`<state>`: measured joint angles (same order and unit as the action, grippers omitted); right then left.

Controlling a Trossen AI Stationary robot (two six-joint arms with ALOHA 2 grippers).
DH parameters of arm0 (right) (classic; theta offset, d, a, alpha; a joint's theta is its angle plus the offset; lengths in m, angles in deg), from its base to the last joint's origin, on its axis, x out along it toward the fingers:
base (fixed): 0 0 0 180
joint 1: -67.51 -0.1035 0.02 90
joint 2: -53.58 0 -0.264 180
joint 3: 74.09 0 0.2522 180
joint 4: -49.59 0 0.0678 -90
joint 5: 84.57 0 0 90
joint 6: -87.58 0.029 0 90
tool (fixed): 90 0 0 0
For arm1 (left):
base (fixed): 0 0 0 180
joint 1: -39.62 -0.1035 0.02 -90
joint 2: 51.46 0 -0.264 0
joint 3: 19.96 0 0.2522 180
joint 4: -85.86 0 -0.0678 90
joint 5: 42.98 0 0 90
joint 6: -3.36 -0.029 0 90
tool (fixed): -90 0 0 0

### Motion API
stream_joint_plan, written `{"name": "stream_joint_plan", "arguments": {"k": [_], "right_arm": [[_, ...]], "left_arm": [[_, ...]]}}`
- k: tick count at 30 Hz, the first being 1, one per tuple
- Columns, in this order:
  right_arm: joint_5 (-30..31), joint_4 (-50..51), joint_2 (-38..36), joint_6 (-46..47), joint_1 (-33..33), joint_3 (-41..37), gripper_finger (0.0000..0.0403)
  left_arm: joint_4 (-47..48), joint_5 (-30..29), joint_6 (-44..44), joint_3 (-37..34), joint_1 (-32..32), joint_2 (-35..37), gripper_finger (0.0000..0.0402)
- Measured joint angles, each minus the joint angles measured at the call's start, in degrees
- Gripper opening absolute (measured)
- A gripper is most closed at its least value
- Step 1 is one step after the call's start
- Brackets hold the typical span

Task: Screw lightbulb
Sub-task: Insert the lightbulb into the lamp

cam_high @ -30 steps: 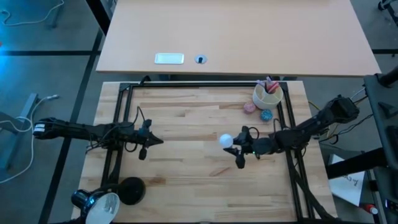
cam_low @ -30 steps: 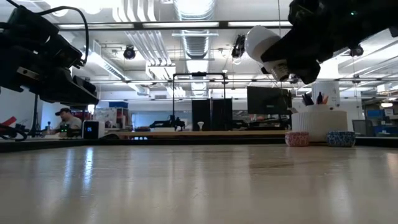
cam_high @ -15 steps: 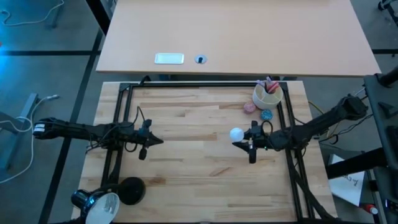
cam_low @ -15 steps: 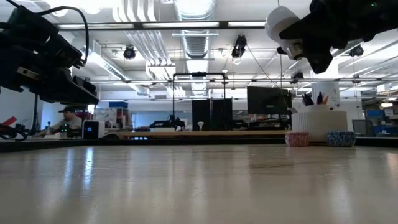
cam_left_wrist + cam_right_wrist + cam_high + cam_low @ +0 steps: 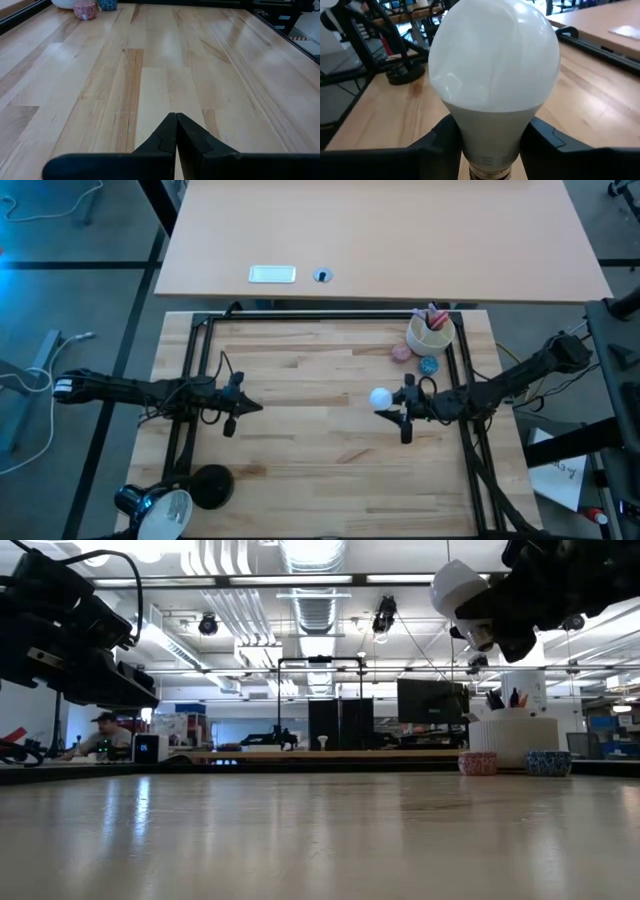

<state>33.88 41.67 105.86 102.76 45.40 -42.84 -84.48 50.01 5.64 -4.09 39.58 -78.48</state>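
The lightbulb [image 5: 380, 396], a matte white globe with a narrow neck, hangs in the air right of the table's middle, with my right gripper [image 5: 393, 407] shut on it. In the low view the lightbulb [image 5: 458, 588] is high above the tabletop. It fills the right wrist view [image 5: 492, 65]. My left gripper [image 5: 247, 406] is shut on nothing, over the table's left half, and shows the same in its wrist view [image 5: 176, 134]. The black desk lamp [image 5: 160, 507] with a silvery shade stands at the near left corner on its round base [image 5: 211, 484]. My right gripper pinches the lightbulb's narrow neck [image 5: 490, 137] between its two fingers [image 5: 445, 142], just above the metal screw base. The fingers come nearly level from the table's right side. The bulb is lifted clear, its globe pointing toward the table's left.
A cream cup [image 5: 431, 332] with pens stands at the far right, with a small pink jar [image 5: 402, 352] and a blue one [image 5: 428, 365] beside it. A black frame rail [image 5: 466, 380] runs along the table's edges. Bare wood [image 5: 310, 420] lies between the two grippers.
My right gripper has drawn back toward the table's right edge and risen a little, rolling slightly, with the lightbulb still in its fingers and clear of the table. Most of the move came early; it has nearly stopped since.
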Motion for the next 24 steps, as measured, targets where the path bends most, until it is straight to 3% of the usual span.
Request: {"name": "stream_joint_plan", "arguments": {"k": [10, 20, 24], "right_arm": [[0.3, 0.4, 7.3, -5.8, 1.7, 6.6, 0.0134], [4.2, -0.3, 14.9, -11.3, 2.0, 14.6, 0.0135], [4.3, -0.4, 16.6, -12.7, 2.1, 16.7, 0.0141]], "left_arm": [[0.0, 0.0, 0.0, 0.0, 0.0, 0.0, 0.0], [-1.3, 0.0, -0.5, 0.0, 0.0, 0.0, 0.0], [-8.8, 0.1, 7.3, 0.0, 0.0, 0.0, 0.0]]}}
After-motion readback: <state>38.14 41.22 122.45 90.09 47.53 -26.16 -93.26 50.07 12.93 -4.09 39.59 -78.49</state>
